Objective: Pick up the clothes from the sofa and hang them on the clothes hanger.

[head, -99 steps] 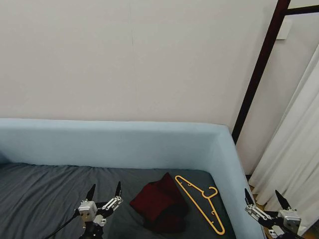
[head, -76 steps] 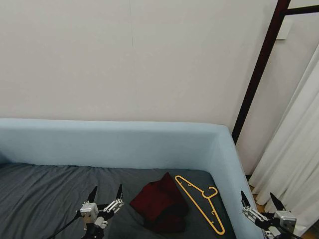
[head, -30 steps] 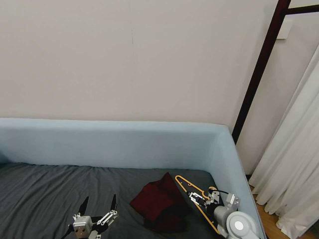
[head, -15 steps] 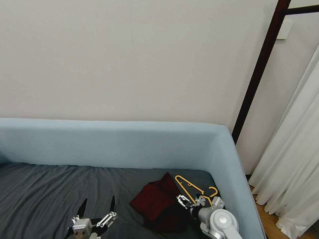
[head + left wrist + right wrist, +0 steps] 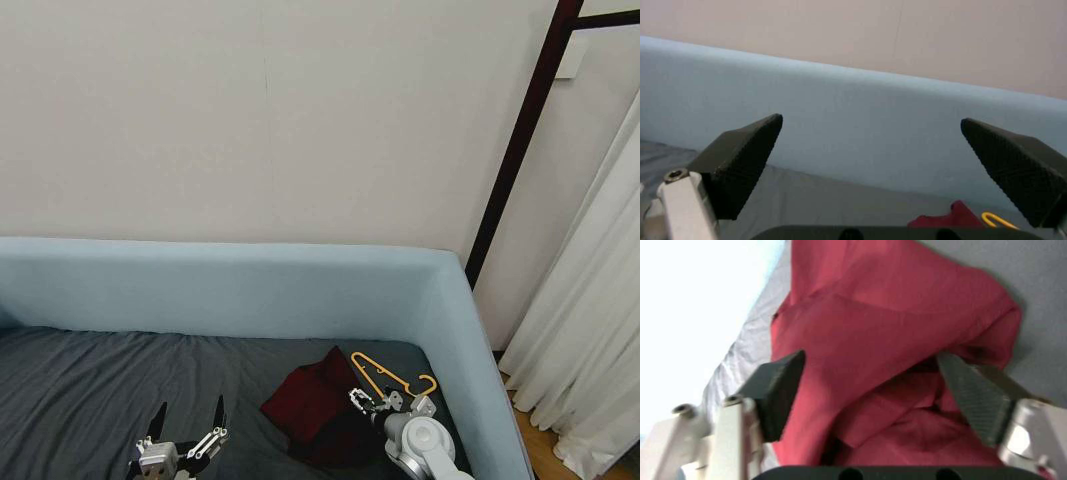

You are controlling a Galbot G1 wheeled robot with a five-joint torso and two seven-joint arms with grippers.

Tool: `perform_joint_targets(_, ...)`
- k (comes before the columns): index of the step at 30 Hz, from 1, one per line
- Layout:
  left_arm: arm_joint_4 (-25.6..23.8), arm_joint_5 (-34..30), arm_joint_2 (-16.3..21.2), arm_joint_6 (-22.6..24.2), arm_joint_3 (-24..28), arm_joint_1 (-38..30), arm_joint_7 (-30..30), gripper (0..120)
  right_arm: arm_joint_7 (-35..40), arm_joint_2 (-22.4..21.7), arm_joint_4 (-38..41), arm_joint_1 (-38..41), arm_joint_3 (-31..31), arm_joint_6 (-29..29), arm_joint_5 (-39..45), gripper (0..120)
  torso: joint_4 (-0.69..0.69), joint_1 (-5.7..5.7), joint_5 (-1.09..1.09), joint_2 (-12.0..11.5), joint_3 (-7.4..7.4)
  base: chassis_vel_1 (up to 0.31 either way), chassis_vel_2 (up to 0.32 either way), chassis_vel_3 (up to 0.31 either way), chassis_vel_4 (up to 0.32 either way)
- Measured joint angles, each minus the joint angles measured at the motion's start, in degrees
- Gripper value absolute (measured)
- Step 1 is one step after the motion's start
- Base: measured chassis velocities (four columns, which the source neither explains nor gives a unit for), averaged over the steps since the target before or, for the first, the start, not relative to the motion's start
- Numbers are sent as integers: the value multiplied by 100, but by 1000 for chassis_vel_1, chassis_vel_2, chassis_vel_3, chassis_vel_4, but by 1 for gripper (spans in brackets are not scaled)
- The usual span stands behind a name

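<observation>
A crumpled dark red garment point(image 5: 318, 410) lies on the grey sofa seat point(image 5: 90, 390) near its right end. An orange clothes hanger point(image 5: 385, 378) lies flat just right of it. My right gripper point(image 5: 366, 402) is closing at the garment's right edge, over the hanger's lower part. In the right wrist view the red garment point(image 5: 887, 335) lies between the closing fingers point(image 5: 777, 390). My left gripper point(image 5: 185, 432) stands open over the seat, left of the garment. The left wrist view shows a corner of the garment point(image 5: 950, 219) and the hanger's rounded end far off.
The sofa's light blue back point(image 5: 230, 290) runs across behind the seat, and its right arm point(image 5: 470, 370) borders the hanger. A dark rack post point(image 5: 520, 140) rises beyond the sofa's right end. White curtains point(image 5: 590, 350) hang at the far right.
My right gripper swung in from beyond the sofa's right arm, crossed the hanger and now reaches the garment's edge. My left gripper sank lower and a little left. The garment has not moved.
</observation>
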Motion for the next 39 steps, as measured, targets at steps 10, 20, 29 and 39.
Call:
perform_joint_targets(10,19,9,9,-4,10,2,-47,100,-150,37,-145,27,-183,318,-796,35,0,0,0,0,0,0,0,0,0)
perform_joint_targets(20,-39,3,73,-2,0,-2,-82,100,-835,-181,64,-8,-580,1270,-1540,0,0,0,0,0,0,0,0,0,0)
perform_joint_targets(29,-78,-15,107,-48,-12,5,-135,100,-1941,-738,776,118,-1009,2240,-1802,0,0,-1,1,0,0,0,0,0,0)
perform_joint_targets(39,-45,-109,137,-121,-105,-30,-192,100,-2474,-1958,1849,1703,-1502,2687,-736,0,1,0,1,0,0,0,0,0,0)
